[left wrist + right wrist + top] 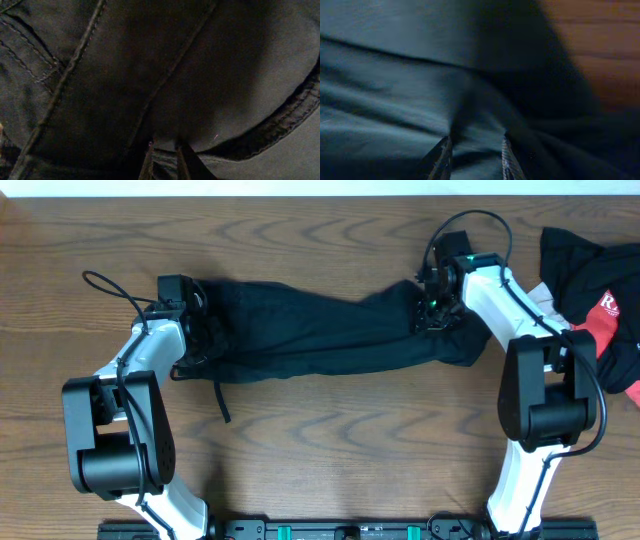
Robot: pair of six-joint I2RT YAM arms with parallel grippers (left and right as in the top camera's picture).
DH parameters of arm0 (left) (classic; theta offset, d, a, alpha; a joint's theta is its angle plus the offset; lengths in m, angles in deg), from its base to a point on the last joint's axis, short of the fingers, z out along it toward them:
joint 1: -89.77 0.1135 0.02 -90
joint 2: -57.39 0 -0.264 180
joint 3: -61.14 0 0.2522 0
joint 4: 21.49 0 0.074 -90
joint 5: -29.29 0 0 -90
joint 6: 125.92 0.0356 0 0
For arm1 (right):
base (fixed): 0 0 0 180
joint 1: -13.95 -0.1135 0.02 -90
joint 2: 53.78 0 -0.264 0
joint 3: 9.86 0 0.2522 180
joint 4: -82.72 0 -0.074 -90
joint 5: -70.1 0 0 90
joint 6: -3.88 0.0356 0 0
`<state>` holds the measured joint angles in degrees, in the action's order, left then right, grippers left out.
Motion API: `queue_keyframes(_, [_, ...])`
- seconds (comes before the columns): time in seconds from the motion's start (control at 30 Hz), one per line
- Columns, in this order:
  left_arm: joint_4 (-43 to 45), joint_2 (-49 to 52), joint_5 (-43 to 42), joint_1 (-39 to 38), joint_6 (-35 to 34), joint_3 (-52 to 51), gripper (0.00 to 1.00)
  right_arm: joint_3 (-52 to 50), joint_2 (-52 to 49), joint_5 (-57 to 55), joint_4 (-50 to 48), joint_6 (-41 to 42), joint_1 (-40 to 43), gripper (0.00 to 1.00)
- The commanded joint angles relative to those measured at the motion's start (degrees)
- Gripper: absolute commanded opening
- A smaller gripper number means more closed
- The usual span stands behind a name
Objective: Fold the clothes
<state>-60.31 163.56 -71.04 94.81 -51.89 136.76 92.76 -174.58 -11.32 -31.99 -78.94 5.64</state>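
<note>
The clothes (310,330) are a long all-black garment stretched left to right across the middle of the wooden table. My left gripper (200,320) is at its left end, where seams and a waistband edge fill the left wrist view. There the clothes (150,75) have a fold pinched in the narrow gap of my left gripper (164,150). My right gripper (432,305) is at the right end. In its wrist view the clothes (395,75) run as a ridge between the fingers of my right gripper (476,142), which is part open. A thin black drawstring (220,395) trails toward the front.
A black-and-red garment with white lettering (590,290) lies bunched at the far right, close behind my right arm. Bare wooden table (320,450) lies in front of the clothes, and wood (600,40) shows at the right wrist view's upper right.
</note>
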Motion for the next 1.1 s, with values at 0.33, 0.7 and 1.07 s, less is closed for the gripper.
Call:
queue_keyframes(0.33, [-0.2, 1.2, 4.0, 0.7, 1.4, -1.1, 0.19, -0.2, -1.0, -21.3, 2.1, 0.5, 8.6, 0.35])
queue_keyframes(0.7, [-0.2, 1.2, 5.6, 0.7, 1.4, -1.1, 0.19, 6.7, -0.7, -22.6, 9.0, 2.1, 8.4, 0.34])
queue_keyframes(1.07, [-0.7, 1.2, 5.9, 0.7, 1.4, -1.1, 0.19, 26.4, 1.1, -0.6, 31.3, 2.5, 7.9, 0.33])
